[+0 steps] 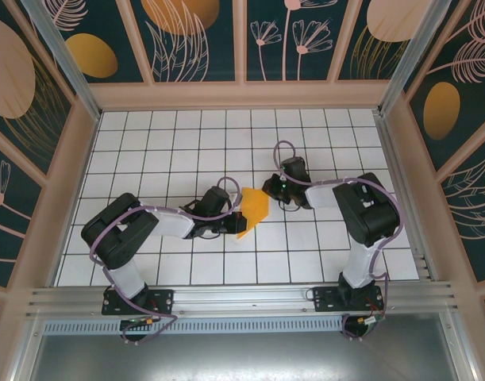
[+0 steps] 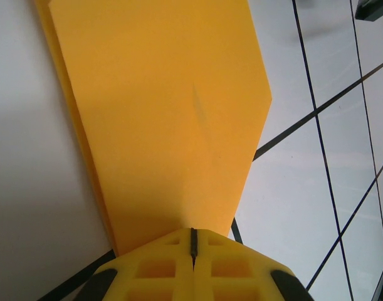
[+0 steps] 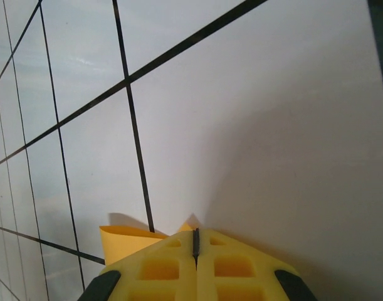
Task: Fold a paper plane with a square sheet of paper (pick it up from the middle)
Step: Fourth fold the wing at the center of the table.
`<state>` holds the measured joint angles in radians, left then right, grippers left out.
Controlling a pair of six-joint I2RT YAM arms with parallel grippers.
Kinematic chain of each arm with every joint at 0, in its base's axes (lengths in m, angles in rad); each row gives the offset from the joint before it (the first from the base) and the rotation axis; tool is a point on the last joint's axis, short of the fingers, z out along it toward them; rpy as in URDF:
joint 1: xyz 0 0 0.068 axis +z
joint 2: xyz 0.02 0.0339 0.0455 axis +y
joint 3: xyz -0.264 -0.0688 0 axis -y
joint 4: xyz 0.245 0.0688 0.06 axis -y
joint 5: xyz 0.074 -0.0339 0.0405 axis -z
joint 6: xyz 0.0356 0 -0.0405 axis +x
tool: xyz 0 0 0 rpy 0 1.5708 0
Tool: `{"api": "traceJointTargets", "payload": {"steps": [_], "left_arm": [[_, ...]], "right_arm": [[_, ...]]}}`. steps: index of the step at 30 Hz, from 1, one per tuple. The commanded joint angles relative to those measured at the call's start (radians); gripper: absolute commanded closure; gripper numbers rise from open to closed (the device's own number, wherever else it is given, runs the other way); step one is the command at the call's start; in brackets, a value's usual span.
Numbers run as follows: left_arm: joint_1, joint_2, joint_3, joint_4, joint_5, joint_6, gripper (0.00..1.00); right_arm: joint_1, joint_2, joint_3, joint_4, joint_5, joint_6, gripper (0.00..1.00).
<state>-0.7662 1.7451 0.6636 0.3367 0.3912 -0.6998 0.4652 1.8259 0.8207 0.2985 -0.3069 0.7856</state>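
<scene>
Bench (image 1: 186, 143): white tile grid, spread beneath the sheet on every side.

Held item: square sheet of paper (image 1: 252, 210), orange-yellow, already folded into a layered, tapering shape. It is at the middle of the bench (I cannot tell whether its lower edge touches the tiles).

Left gripper (image 1: 236, 222), at the sheet's near-left end: jaws pressed together on the narrow end, the paper fanning out wide beyond them in the left wrist view.

Right gripper (image 1: 267, 190), at the sheet's far-right corner: jaws pressed together, pinching just a small tip of paper. The hold looks shallow.

Risks, as judged:
- The right pinch is thin. A sideways tug from the left arm could slip the corner free, leaving the sheet held at one end.
- Both ends are clamped. If the arms draw apart, the corner may tear.
- Layered edge (image 2: 72, 125) on the sheet's left side sits slightly offset. Pressing down now would set a skewed crease and give a lopsided plane.
- Faint dark mark (image 2: 197, 100) on the sheet's face could be a scuff or a dent, and a later fold may wander toward it.
</scene>
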Motion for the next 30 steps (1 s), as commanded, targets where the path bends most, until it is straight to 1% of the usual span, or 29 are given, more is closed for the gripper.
{"api": "traceJointTargets", "payload": {"steps": [1,3,5,6,8,9,12,15,18,21,24,28,30], "left_arm": [[-0.002,0.027,-0.050,-0.191,-0.029,0.019,1.00],[-0.002,0.025,-0.049,-0.192,-0.031,0.020,1.00],[-0.002,0.024,-0.048,-0.192,-0.031,0.020,1.00],[-0.002,0.023,-0.048,-0.191,-0.030,0.019,1.00],[-0.002,0.021,-0.049,-0.190,-0.032,0.018,1.00],[-0.002,0.020,-0.050,-0.189,-0.031,0.019,1.00],[-0.002,0.021,-0.048,-0.188,-0.028,0.020,1.00],[-0.002,0.018,-0.047,-0.188,-0.026,0.020,1.00],[-0.001,0.011,-0.039,-0.191,-0.014,0.013,1.00],[-0.002,-0.005,-0.031,-0.198,-0.010,0.017,1.00],[-0.002,-0.017,-0.019,-0.215,-0.012,0.023,1.00],[-0.002,-0.020,-0.027,-0.220,-0.014,0.026,1.00],[-0.001,-0.020,-0.025,-0.222,-0.012,0.026,1.00]], "right_arm": [[0.005,-0.089,0.037,-0.058,-0.005,-0.053,0.97],[0.027,-0.122,0.038,-0.073,-0.009,-0.062,0.97],[0.055,-0.152,0.033,-0.101,0.021,-0.070,0.97],[0.067,-0.165,0.022,-0.099,0.029,-0.070,0.97],[0.076,-0.172,-0.010,-0.061,0.002,-0.044,0.97],[0.097,-0.166,-0.026,-0.031,-0.023,-0.029,0.98],[0.134,-0.140,-0.049,0.018,-0.042,0.003,0.98],[0.156,-0.093,-0.057,0.068,-0.082,0.030,0.99],[0.154,-0.053,-0.073,0.080,-0.061,0.033,0.99],[0.148,-0.025,-0.076,0.042,-0.021,0.005,1.00],[0.134,0.001,-0.086,0.020,-0.008,-0.020,1.00],[0.122,0.026,-0.111,0.033,-0.025,-0.018,1.00],[0.125,0.032,-0.130,0.067,-0.050,-0.001,1.00]]}}
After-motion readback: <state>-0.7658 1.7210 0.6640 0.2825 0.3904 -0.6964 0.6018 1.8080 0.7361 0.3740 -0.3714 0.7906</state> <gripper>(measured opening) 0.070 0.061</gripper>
